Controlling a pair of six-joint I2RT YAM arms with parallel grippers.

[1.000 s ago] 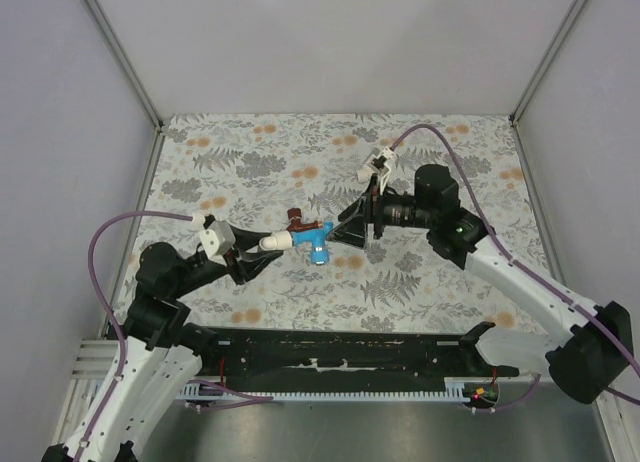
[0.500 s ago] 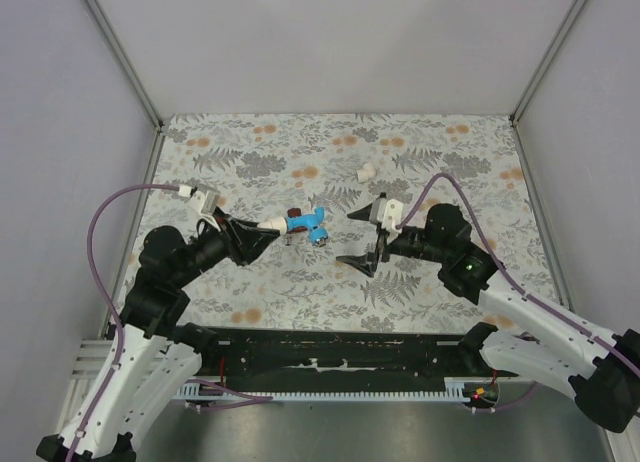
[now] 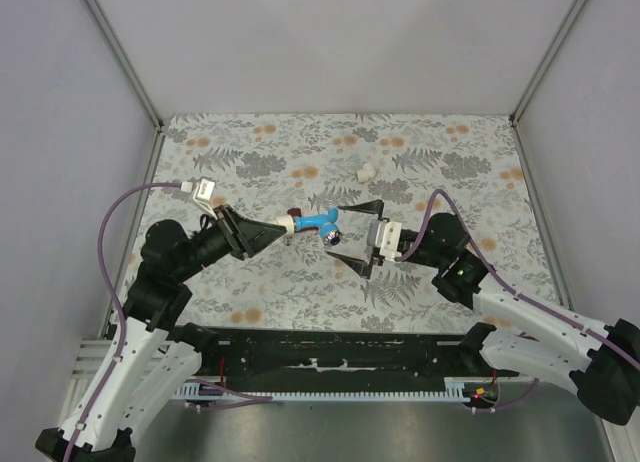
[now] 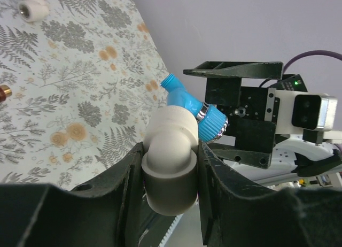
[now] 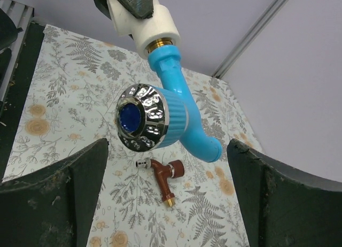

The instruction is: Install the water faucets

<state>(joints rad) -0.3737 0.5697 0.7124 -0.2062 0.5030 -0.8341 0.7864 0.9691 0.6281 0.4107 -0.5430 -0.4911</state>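
Note:
My left gripper (image 3: 272, 232) is shut on a white elbow fitting (image 4: 170, 151) and holds it above the table. The bright blue faucet (image 3: 322, 222) is screwed into that fitting, with its chrome-rimmed handle (image 5: 143, 117) facing my right gripper. My right gripper (image 3: 354, 235) is open and empty. Its fingers (image 5: 53, 201) stand wide on either side of the blue faucet (image 5: 179, 110) without touching it. The dark red-brown faucet (image 5: 166, 175) lies loose on the table below and is mostly hidden in the top view (image 3: 293, 214).
A second small white fitting (image 3: 366, 171) lies on the floral tabletop behind the grippers; it also shows in the left wrist view (image 4: 33, 6). Grey walls with metal posts enclose the table on three sides. A black rail (image 3: 330, 357) runs along the near edge.
My right gripper turned, opened a little wider and now faces the handle. My left gripper turned and raised the fitting with the faucet.

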